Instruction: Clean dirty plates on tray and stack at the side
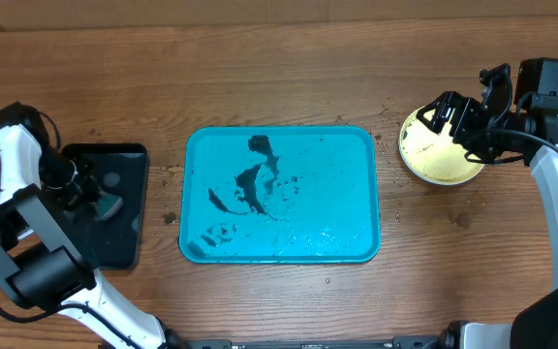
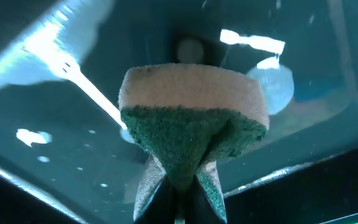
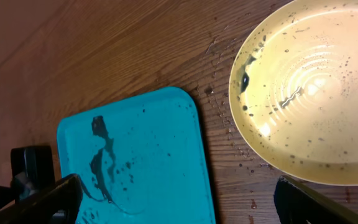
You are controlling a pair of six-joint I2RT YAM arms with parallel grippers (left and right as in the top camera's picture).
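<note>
Left gripper (image 2: 179, 202) clamped on sponge (image 2: 191, 118) above black tray (image 1: 129, 233), right gripper (image 1: 461, 126) spread wide over plate (image 1: 434, 163), strip of surface (image 1: 388, 194) between plate and tray (image 1: 352, 155) right edge

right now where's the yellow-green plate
In the overhead view the yellow-green plate sits on the wooden table on the right side, off the turquoise tray's upper right corner, partly under the open right pincer.
</note>
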